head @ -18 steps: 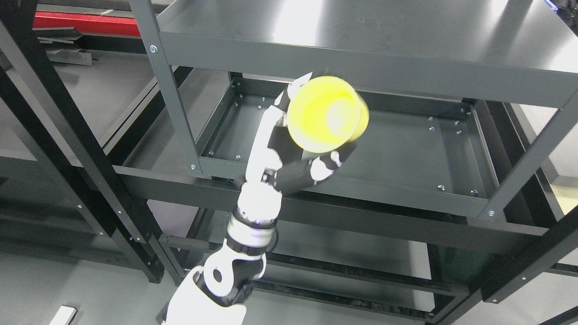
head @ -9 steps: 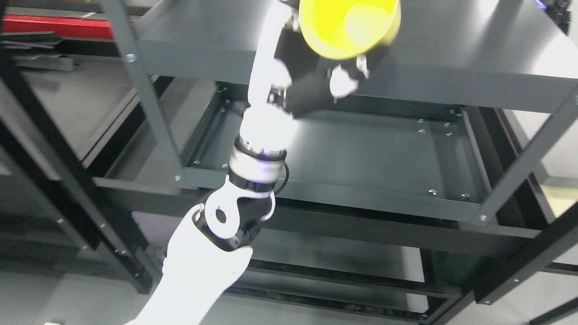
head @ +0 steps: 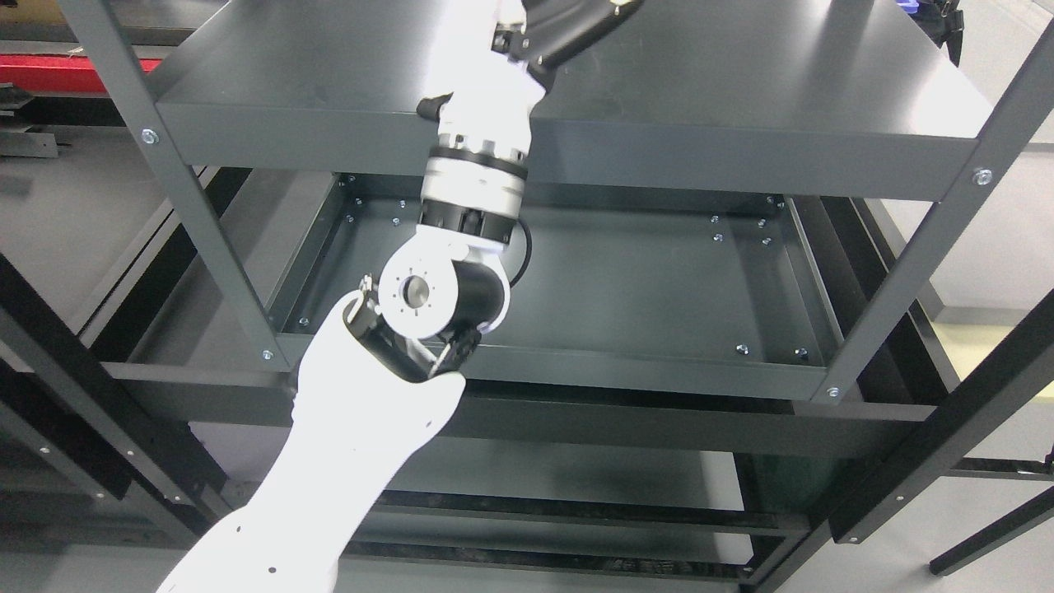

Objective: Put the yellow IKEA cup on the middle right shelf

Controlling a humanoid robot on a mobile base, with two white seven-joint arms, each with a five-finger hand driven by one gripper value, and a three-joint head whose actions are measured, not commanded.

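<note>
Shelving (head: 568,156) of dark grey metal fills most of the head view, seen from above and in front. Its upper shelf (head: 741,82) is a flat panel with a bright sheen, held on bolted corner posts. Below it sits a lower shelf (head: 642,288), a shallow tray with a raised rim and small screws near its corners. Black frame bars (head: 947,461) cross beneath and to either side, and a red strip (head: 49,70) shows at the far left edge.

The left arm (head: 354,445) comes in from the lower left, white along the forearm, with a round black-and-white joint (head: 432,296) in front of the lower shelf's front rim. Above that, the wrist (head: 478,165) crosses the front edge of the upper shelf. Only the base of the left hand (head: 568,29) shows at the top edge; its fingers are cut off, so their state cannot be told. The yellow cup is out of sight in this view.
</note>
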